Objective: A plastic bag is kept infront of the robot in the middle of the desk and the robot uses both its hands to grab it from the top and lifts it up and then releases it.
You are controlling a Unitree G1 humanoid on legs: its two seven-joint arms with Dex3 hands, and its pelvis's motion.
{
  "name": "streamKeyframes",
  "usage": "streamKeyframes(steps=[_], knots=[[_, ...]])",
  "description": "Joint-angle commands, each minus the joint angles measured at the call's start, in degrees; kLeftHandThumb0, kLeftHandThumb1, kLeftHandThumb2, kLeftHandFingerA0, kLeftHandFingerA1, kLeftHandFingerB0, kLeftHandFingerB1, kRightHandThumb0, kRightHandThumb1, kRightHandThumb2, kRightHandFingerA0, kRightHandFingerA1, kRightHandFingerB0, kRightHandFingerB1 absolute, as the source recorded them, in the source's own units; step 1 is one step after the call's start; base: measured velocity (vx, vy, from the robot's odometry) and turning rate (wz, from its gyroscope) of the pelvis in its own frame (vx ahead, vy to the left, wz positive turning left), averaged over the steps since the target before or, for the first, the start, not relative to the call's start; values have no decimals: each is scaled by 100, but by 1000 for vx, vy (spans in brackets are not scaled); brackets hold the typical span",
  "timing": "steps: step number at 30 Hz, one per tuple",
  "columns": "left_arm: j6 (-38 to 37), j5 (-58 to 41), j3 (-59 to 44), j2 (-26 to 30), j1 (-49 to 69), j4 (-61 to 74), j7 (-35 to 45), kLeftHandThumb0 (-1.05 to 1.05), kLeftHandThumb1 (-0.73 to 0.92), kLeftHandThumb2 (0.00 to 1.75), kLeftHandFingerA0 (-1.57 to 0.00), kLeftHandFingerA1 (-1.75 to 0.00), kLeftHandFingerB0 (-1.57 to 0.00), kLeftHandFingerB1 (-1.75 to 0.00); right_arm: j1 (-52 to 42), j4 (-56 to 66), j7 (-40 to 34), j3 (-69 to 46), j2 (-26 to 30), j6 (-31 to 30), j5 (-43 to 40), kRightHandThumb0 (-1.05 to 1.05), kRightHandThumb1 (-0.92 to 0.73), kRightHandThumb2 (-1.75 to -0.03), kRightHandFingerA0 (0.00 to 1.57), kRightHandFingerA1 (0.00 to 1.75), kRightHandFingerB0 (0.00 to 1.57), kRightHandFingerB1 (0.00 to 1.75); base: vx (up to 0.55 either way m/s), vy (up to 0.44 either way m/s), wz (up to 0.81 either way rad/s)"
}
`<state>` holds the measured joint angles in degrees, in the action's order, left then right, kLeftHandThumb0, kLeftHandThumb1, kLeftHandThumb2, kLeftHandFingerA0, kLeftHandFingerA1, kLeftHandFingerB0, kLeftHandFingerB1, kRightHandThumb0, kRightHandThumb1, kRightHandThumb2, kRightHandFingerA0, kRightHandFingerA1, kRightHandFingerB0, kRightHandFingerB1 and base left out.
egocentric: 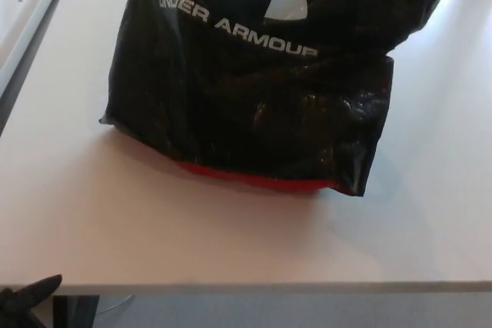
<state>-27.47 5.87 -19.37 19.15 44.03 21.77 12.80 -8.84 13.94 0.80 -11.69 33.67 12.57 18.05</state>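
Observation:
A black plastic bag (261, 82) with a white logo and white lettering stands on the white desk (231, 243), filling the upper middle of the head view. A red edge shows along its bottom. Its top is cut off by the picture's upper edge. Only a black fingertip of my left hand (27, 297) shows at the bottom left corner, below the desk's front edge and well apart from the bag. My right hand does not show.
The desk's front edge (254, 288) runs across the bottom of the picture. A pale panel with a grey rim (31, 13) lies along the far left.

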Motion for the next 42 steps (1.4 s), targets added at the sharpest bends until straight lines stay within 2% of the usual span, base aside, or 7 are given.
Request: streamKeyframes(steps=[1, 5, 6, 20, 21, 27, 42], knots=[[-912, -310, -151, -84, 69, -140, -35, -70, 85, 67, -23, -32, -20, -28, -130, -677, 1363, -976, 465, 143, -1962, -89, -58, -100, 0, 24, 0, 7, 0, 0, 0], [-1035, -413, -165, -181, 155, -133, -38, -68, 88, 66, -24, -34, -23, -29, -786, -132, 1464, -1402, 201, 170, -2389, -81, -72, -62, 7, 27, 0, 10, 0, 0, 0], [-1193, -428, -132, -229, 173, -166, -49, -66, 86, 67, -24, -34, -22, -29, -1092, -36, 1311, -1475, 67, 552, -2244, -86, -59, -98, 3, 30, 0, 9, 0, 0, 0], [-2744, -2285, 569, -1517, 1840, -1124, 285, -72, 89, 67, -21, -37, -22, -29, -5699, 399, 1014, 10, -2107, 3580, -2070, -76, -61, -97, 0, 20, 0, 21, 1, 0, 0], [-2782, -2344, 673, -1522, 1995, -1224, 379, -34, 57, 113, -1, -51, 0, -48, -5843, 258, 1015, 37, -2119, 3763, -2008, -77, -62, -97, 0, 19, 0, 21, 0, 0, 0], [-3400, -2250, 679, -1377, 1685, -2372, 618, -65, 92, 72, -18, -33, -17, -28, -6003, 203, 1004, 273, -2139, 3700, -1851, -81, -61, -92, 6, 20, 6, 20, 0, 0, 0], [-2964, -2914, 803, -1233, 1237, -2683, 898, -65, 92, 68, -19, -33, -16, -26, -5739, -231, 1507, 414, -1282, 3222, -1805, -68, -60, -94, 2, 33, 1, 26, 0, 0, 0]])
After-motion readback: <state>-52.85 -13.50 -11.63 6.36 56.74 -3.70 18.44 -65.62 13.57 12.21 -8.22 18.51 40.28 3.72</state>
